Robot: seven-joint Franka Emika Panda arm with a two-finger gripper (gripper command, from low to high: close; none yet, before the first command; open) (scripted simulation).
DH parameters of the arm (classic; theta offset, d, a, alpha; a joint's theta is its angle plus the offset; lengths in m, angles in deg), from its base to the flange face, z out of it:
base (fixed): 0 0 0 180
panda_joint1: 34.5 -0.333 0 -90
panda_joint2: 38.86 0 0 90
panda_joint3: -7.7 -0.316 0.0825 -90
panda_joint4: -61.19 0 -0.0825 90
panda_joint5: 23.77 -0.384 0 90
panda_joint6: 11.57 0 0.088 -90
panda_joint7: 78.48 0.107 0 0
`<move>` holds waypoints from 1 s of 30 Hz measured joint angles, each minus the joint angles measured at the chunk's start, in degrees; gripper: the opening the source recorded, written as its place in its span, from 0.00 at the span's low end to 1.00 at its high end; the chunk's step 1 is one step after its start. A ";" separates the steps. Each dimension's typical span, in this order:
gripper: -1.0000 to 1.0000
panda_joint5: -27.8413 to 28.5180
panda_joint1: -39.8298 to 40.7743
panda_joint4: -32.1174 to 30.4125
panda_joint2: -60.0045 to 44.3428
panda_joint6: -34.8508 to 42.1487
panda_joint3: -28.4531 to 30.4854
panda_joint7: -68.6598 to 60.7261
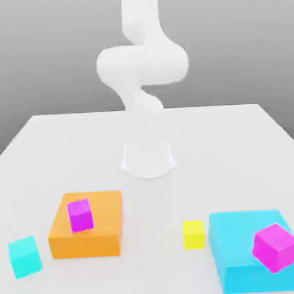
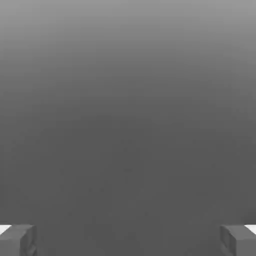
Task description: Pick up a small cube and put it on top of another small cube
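Your gripper (image 2: 128, 242) is spread, empty. Yellow cube (image 1: 193, 234) lies on table (image 1: 152, 204), just beside cyan block (image 1: 249, 247), towards exterior view's left; direction from gripper unclear.

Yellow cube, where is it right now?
In the exterior view, the yellow cube sits on the white table, right of centre, just left of the big flat cyan block.
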 joint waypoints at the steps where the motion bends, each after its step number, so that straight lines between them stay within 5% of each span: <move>1: 0.50 0.09 -1.23 -1.18 -1.70 -1.25 0.63 -2.60; 19: 0.50 -0.95 -19.38 -20.62 -30.06 -21.39 9.26 -47.94; 30: 0.50 -4.85 -21.99 -28.24 -48.71 -35.11 6.54 -71.10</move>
